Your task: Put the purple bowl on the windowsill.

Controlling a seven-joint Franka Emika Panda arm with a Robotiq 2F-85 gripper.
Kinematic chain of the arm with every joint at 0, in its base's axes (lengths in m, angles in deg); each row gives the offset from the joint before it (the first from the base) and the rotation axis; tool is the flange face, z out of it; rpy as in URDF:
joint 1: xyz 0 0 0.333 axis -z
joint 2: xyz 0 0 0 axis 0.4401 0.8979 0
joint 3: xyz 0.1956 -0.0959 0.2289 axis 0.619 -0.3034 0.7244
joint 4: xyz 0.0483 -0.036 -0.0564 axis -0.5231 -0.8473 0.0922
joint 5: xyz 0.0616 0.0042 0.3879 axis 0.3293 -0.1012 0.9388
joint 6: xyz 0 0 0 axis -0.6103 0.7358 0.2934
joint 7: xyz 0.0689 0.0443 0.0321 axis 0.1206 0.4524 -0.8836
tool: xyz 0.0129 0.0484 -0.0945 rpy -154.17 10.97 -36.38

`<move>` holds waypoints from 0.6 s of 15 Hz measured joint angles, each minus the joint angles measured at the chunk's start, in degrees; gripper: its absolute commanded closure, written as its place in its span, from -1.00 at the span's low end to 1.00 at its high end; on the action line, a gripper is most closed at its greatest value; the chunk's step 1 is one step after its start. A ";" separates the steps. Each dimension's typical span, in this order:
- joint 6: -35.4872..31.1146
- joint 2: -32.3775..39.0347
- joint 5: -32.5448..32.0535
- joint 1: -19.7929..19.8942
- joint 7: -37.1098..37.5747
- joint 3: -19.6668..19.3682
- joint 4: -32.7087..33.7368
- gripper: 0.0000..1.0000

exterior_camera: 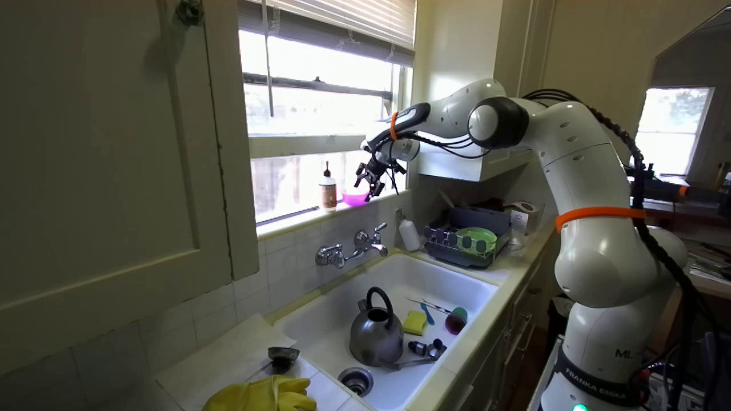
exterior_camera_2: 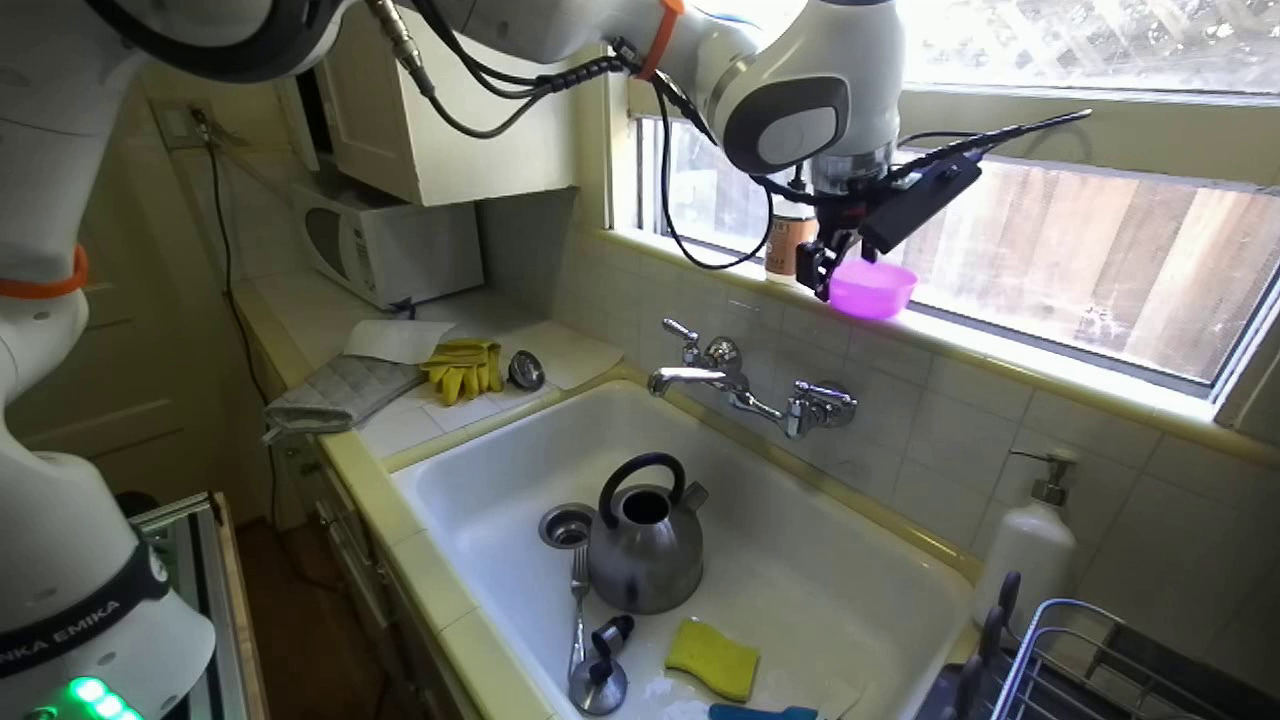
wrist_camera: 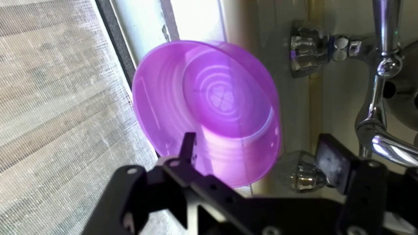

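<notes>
The purple bowl (exterior_camera: 355, 198) sits upright on the white windowsill (exterior_camera: 288, 221), against the window side. It also shows on the sill (exterior_camera_2: 1060, 368) in an exterior view as a bright magenta bowl (exterior_camera_2: 880, 292). In the wrist view the bowl (wrist_camera: 225, 98) is seen from above and is empty, with the sill (wrist_camera: 197, 19) beyond it. My gripper (wrist_camera: 258, 138) is open, its fingers wide apart. One finger overlaps the bowl's inside in the wrist view; the other is outside the rim on the faucet side. The gripper (exterior_camera_2: 835, 268) is close over the bowl, with nothing between its fingers.
A brown-labelled bottle (exterior_camera: 328, 193) stands on the sill beside the bowl. The chrome faucet (exterior_camera_2: 745, 390) sticks out from the wall below. The sink (exterior_camera: 311, 311) holds a steel kettle (exterior_camera: 377, 337) and a sponge (exterior_camera: 414, 323). A dish rack (exterior_camera: 457, 257) and white dispenser (exterior_camera: 409, 233) stand beyond.
</notes>
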 measured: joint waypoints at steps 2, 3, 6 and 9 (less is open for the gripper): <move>-0.27 -0.42 0.00 -0.30 3.11 -0.45 -0.01 -1.00; -0.34 -0.72 -0.03 -0.55 5.24 -0.81 -0.06 -1.00; -1.40 -2.16 -0.65 -2.03 14.64 -2.98 -0.93 -1.00; -1.80 -4.43 -2.70 -3.65 25.26 -5.25 -3.10 -1.00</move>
